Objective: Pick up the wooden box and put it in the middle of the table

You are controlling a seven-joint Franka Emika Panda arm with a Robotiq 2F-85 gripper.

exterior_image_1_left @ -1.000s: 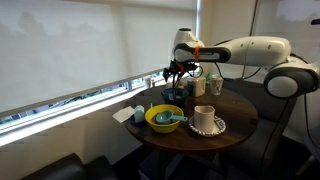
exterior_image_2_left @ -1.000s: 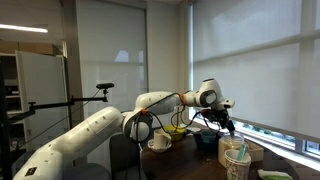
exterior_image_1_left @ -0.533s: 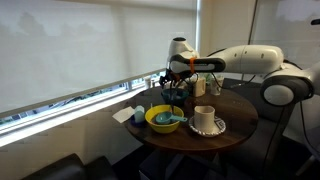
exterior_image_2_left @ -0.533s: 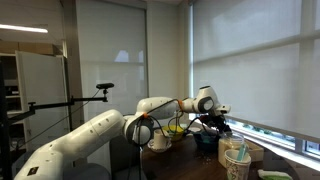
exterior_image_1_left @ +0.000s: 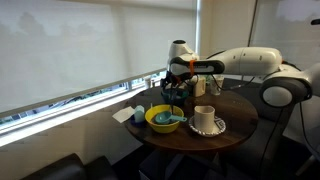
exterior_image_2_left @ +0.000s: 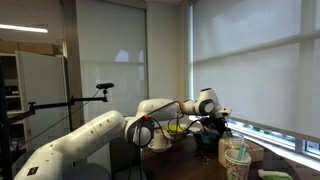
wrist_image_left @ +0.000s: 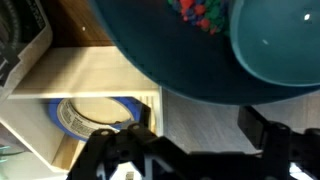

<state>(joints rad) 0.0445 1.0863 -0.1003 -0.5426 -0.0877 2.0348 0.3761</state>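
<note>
My claw (wrist_image_left: 195,125) hangs low with its two dark fingers spread apart and nothing between them. One finger is over the near corner of the small light tan wooden box (wrist_image_left: 95,72), which lies open-topped just below me with a blue ring (wrist_image_left: 88,116) inside. A dark teal bowl (wrist_image_left: 165,50) overlaps the box's far side. In an exterior view I am at the window-side edge of the round dark brown wooden table (exterior_image_1_left: 241,117), where a yellow bowl (exterior_image_1_left: 153,117) and a white mug (exterior_image_1_left: 204,113) stand nearer the middle.
</note>
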